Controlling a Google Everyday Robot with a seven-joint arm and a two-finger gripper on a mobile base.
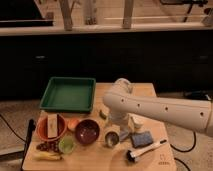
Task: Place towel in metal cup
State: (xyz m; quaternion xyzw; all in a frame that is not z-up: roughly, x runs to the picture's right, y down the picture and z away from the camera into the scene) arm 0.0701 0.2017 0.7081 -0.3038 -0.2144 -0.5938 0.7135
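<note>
You see the wooden bench (150,91) filling the lower centre of the frame, with the white arm (165,109) entering from the right edge and bending at an elbow near mid-frame. The gripper (121,131) hangs below that elbow, low and just right of centre, directly beside the metal cup (111,139); whether the jaws are apart or together you cannot tell, since the wrist hides them. The metal cup stands upright on the bench, just right of the dark red bowl (87,132). The towel cannot be picked out with certainty: a pale bundle (135,121) sits close under the arm, just right of the gripper, and may be it. A blue-grey sponge (142,138) lies on the bench right of the cup, and a black-headed brush (145,150) with a white handle lies diagonally below it, near the lower right. In the left half, note the green tray (68,93) at the upper left of the bench, an orange bowl (51,127) holding a pale upright block below it, a small green cup (66,145) beside the red bowl, and a banana (47,156) at the lower left corner.
</note>
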